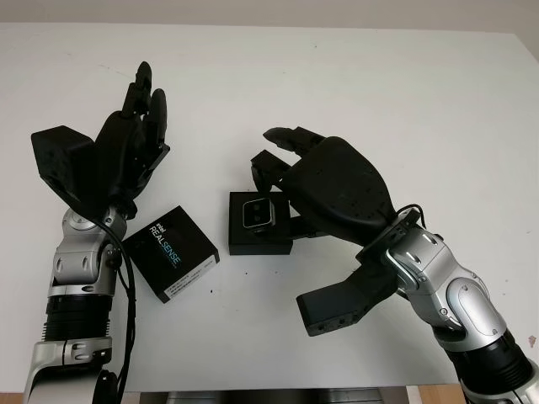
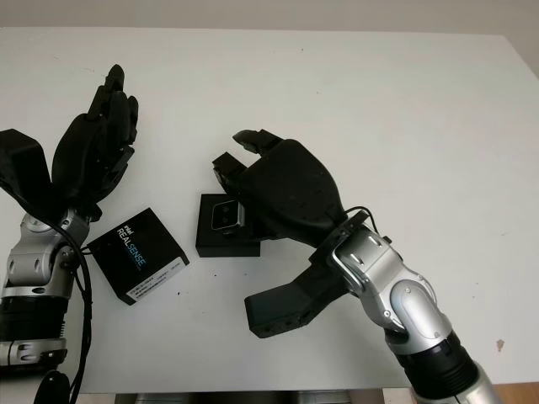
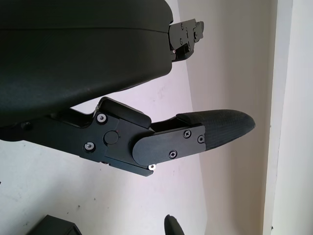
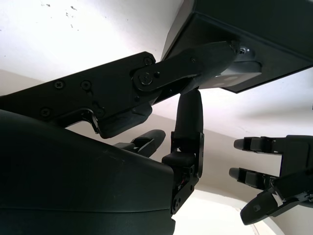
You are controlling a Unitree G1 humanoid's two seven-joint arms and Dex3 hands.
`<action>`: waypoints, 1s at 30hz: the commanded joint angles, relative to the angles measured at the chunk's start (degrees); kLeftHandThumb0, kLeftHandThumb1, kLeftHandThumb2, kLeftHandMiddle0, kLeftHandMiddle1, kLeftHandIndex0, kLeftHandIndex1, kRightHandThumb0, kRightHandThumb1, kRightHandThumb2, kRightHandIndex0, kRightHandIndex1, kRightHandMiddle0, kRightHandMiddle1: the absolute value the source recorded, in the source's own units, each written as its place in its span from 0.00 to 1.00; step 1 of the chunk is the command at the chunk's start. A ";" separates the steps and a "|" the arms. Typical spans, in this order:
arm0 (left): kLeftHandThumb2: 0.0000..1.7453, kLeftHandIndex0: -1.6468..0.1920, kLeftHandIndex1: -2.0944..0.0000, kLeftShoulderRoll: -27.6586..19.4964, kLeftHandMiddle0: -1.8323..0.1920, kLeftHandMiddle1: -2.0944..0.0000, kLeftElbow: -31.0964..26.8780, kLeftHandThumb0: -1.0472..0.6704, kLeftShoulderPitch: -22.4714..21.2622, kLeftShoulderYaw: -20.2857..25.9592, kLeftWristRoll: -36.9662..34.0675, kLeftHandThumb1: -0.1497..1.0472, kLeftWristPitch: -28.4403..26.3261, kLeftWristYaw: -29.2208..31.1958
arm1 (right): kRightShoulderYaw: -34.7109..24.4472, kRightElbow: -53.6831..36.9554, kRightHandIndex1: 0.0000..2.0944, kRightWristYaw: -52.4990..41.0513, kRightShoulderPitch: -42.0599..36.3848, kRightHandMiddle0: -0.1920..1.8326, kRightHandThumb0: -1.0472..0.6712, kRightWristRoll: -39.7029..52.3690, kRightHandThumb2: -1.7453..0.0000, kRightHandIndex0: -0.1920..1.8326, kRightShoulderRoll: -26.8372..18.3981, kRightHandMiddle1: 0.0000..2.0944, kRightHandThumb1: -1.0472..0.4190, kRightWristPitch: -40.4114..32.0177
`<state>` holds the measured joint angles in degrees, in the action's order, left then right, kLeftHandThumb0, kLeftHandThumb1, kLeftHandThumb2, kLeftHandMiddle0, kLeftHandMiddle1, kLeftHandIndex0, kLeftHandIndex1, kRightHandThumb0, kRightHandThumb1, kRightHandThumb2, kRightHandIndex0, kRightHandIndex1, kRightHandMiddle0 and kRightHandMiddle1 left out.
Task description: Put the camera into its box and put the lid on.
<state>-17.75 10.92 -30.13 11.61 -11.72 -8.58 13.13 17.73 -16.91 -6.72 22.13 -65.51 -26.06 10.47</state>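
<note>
— Spanning everything was the white table (image 1: pixel 354 76). Where did things stand?

— The right hand (image 1: pixel 282 160) hovered over the open box (image 1: pixel 259 223), fingers loosely curled beside the camera (image 1: pixel 257 215), which already sat inside; whether it gripped the camera I couldn't tell. The left hand (image 1: pixel 139 126) was open, raised behind and left of the lid (image 1: pixel 171 252), which lay just beside the box.

— Risks?

— Withdrawing fingers could catch the camera and tip it out.

— Any view differences?

— The right wrist view showed a finger (image 4: pixel 188 115) at the camera, hidden from the head views.
</note>
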 commanded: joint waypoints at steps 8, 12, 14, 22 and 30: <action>0.35 1.00 1.00 0.15 1.00 1.00 -0.01 0.13 -0.37 0.17 -0.07 1.00 0.74 -0.12 | 1.14 2.49 0.10 2.29 -0.34 0.30 0.17 0.84 0.97 0.33 1.71 0.80 0.05 -0.03; 0.35 1.00 1.00 0.24 1.00 1.00 -0.02 0.12 -0.37 0.23 -0.27 1.00 0.58 -0.07 | 1.43 3.31 0.10 2.24 0.15 0.26 0.17 1.45 0.97 0.31 1.68 0.79 0.04 0.27; 0.35 1.00 1.00 0.20 1.00 1.00 -0.26 0.13 -0.13 0.20 -0.21 1.00 0.61 -0.08 | 1.51 3.55 0.11 2.28 0.29 0.25 0.16 1.80 0.97 0.31 1.77 0.77 0.04 0.24; 0.36 1.00 1.00 0.11 1.00 1.00 -0.53 0.13 0.09 0.16 -0.09 1.00 0.36 -0.27 | 1.63 4.01 0.13 2.20 0.88 0.21 0.14 2.70 0.97 0.26 1.55 0.54 0.04 0.29; 0.36 1.00 1.00 0.14 1.00 1.00 -0.63 0.13 0.09 0.18 -0.18 1.00 0.40 -0.22 | 1.31 3.31 0.14 1.77 1.14 0.22 0.13 3.04 0.96 0.25 1.22 0.48 0.02 -0.04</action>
<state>-17.75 10.91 -30.13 11.61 -11.72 -8.51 12.92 18.97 -12.99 -4.76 22.95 -62.56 -24.67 10.46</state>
